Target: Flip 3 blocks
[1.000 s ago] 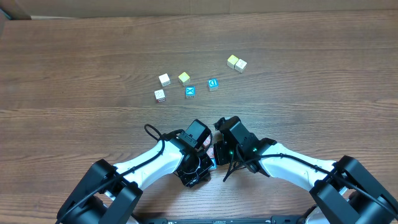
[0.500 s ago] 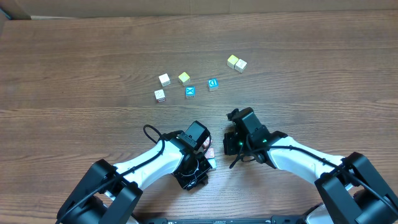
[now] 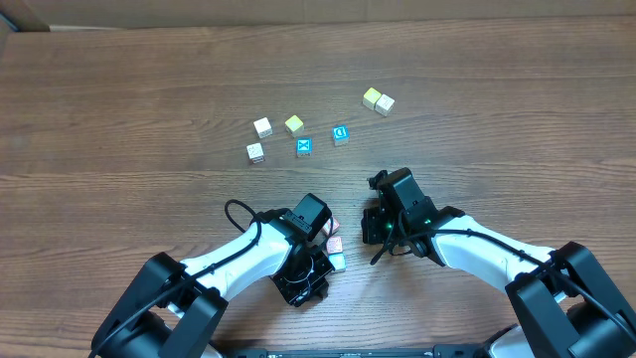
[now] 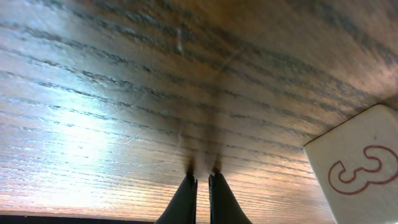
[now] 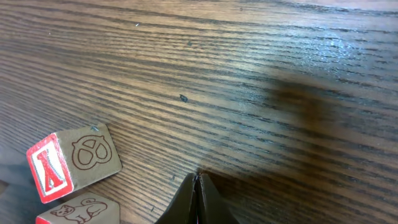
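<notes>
Three small blocks lie by the near table edge between my arms: two red-tinted ones (image 3: 335, 244) and a teal-sided one (image 3: 338, 263). In the right wrist view, a block with a red letter face and a pretzel outline (image 5: 74, 163) sits at lower left. A block with a cat outline (image 5: 78, 211) lies just below it. The right gripper (image 5: 198, 178) is shut and empty, to the right of them. In the left wrist view, a block with a red 3 (image 4: 360, 168) lies at the right edge. The left gripper (image 4: 203, 179) is shut on nothing, left of it.
Further back lie several other cubes: a white one (image 3: 262, 126), a yellow one (image 3: 294, 124), a pale one (image 3: 255, 152), a blue X cube (image 3: 304, 147), a blue D cube (image 3: 340, 134), and a yellow (image 3: 372, 97) and cream (image 3: 386, 104) pair at back right.
The right gripper has pulled away to the right of the blocks. The left arm has drawn back slightly toward the near edge.
</notes>
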